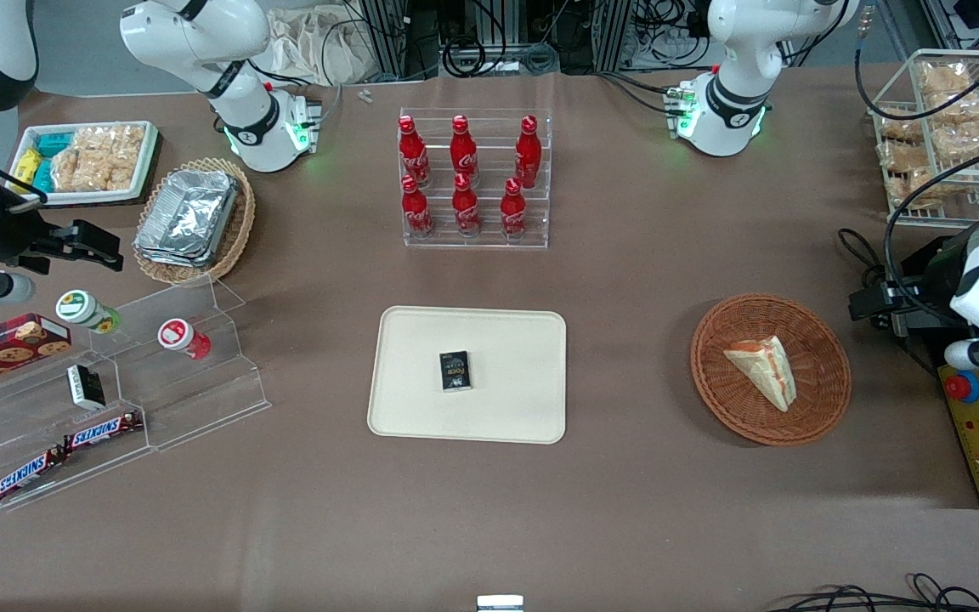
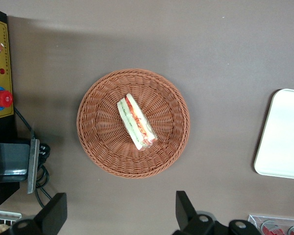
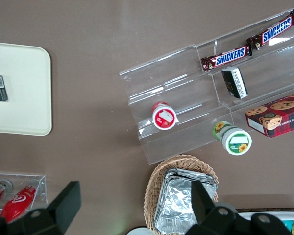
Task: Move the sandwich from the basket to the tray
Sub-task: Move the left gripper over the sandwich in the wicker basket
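Note:
The sandwich [image 1: 763,370], a pale wedge with red and green filling, lies in the reddish-brown wicker basket [image 1: 821,374] toward the working arm's end of the table. In the left wrist view the sandwich [image 2: 136,122] lies in the middle of the basket [image 2: 98,127]. The cream tray [image 1: 421,357] lies flat at the table's middle, beside the basket, and its edge shows in the left wrist view [image 2: 284,137]. My left gripper [image 1: 876,302] hangs high beside the basket, toward the working arm's end. It is open and empty [image 2: 120,215], with the jaws wide apart.
A small black box [image 1: 455,371] lies on the tray. A clear rack of red cola bottles [image 1: 472,178] stands farther from the front camera. A yellow control box with a red button [image 1: 963,387] and cables lie beside the basket. A wire rack of bagged snacks [image 1: 944,127] stands nearby.

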